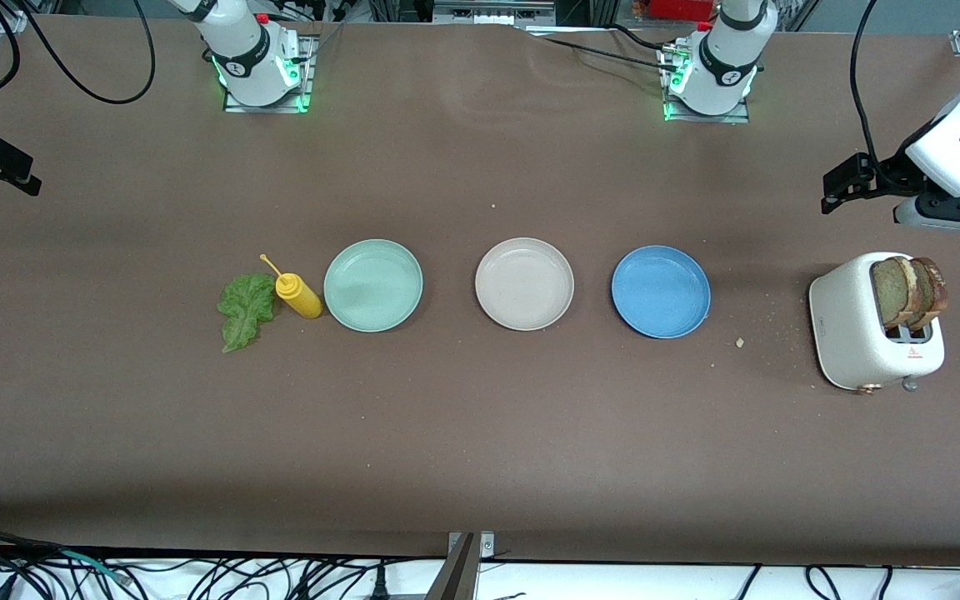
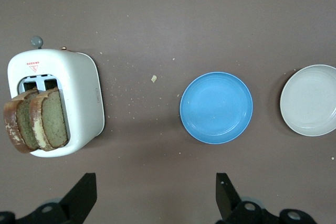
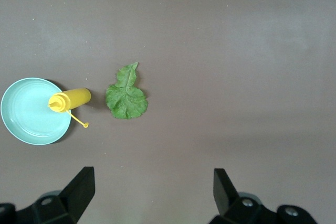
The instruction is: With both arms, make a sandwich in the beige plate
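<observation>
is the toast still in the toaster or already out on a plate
Still in the toaster: both toast slices stand up out of its slots, and the beige plate is empty.

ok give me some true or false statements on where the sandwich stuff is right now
1. Both toast slices stand in the toaster. True.
2. The beige plate already holds the lettuce leaf. False: the plate holds nothing; the leaf lies on the table beside the yellow squeeze bottle.
3. The beige plate sits between the mint-green plate and the blue plate. True.
4. The left gripper grips a toast slice. False: it is open, holding nothing.
5. The right gripper is shut. False: open.
</observation>
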Robot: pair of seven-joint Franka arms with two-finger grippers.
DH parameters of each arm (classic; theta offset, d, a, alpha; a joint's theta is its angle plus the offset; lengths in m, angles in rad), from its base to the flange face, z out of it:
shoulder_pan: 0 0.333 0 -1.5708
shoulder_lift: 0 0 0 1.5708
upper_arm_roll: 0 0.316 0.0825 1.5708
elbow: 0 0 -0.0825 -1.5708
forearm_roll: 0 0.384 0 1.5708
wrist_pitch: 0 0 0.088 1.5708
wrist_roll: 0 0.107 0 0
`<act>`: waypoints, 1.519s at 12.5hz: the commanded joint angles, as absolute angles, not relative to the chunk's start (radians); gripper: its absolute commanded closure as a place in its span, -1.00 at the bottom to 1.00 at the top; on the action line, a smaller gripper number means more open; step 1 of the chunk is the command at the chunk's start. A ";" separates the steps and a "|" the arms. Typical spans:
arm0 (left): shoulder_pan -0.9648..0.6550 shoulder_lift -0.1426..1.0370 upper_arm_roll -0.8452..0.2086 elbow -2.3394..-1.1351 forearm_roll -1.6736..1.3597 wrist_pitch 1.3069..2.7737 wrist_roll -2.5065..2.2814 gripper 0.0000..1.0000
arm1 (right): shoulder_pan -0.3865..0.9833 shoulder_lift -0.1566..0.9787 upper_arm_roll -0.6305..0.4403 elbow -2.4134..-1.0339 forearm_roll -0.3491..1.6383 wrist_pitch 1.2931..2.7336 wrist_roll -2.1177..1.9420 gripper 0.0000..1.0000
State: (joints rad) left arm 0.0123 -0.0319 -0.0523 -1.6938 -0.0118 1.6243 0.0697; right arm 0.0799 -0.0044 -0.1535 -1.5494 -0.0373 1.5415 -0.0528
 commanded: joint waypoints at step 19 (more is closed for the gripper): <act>0.054 0.081 -0.051 -1.615 0.011 1.629 0.092 -1.00 | 0.074 -0.002 -0.150 -1.523 -0.043 1.508 -0.061 -1.00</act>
